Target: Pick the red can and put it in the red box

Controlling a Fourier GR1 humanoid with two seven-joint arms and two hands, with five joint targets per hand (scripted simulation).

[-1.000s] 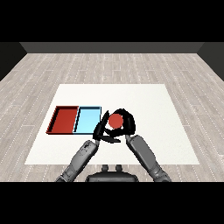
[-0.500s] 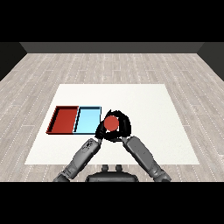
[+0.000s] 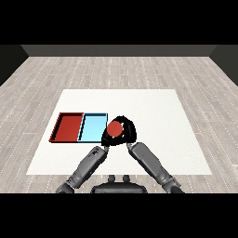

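The red can (image 3: 115, 129) is held above the table, just right of the light blue tray (image 3: 92, 128), and I see its round top. My right hand (image 3: 128, 132) is curled round the can from the right and from behind. My left hand (image 3: 106, 141) sits under and left of the can, mostly hidden by it, so its fingers cannot be made out. The red tray (image 3: 68, 127) lies at the left, beside the blue one, with nothing in it.
The two trays lie side by side on the left half of the white table (image 3: 153, 111). Both grey forearms meet near the table's front middle.
The can and my right hand have shifted left, closer to the light blue tray's right edge. The left hand has slipped further under the can.
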